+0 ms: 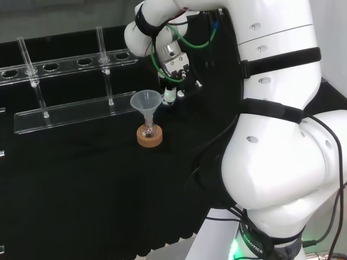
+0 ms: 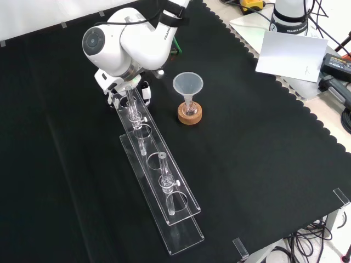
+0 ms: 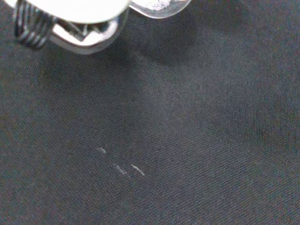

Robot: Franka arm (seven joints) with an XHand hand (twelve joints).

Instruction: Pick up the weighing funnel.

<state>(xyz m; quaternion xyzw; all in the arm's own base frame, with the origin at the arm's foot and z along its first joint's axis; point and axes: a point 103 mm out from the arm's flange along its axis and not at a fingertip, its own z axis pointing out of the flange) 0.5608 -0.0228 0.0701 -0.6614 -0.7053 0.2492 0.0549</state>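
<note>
Black-and-white robot hand point(image 1: 174, 67): low over black cloth point(image 1: 81, 189), just right of clear cone-shaped plastic funnel point(image 1: 146, 101) in head view; spread or curled, cannot tell. Weighing funnel's place: cannot tell either.

Risks: clipping funnel w/ a sideways sweep, so tipping small round glass flask point(image 1: 148, 130) off cork ring point(image 1: 150, 141); bumping far end of clear acrylic tube rack point(image 2: 181, 230), right beside hand in front view.

Containers: nothing seen in funnel; flask contents not tellable; two tubes in rack holes.

White arm link point(image 2: 131, 41) over hand point(image 2: 113, 87) by clear rack point(image 2: 184, 233), funnel point(image 2: 188, 84) in flask point(image 2: 190, 109) on cork ring point(image 2: 190, 118) beside
</note>
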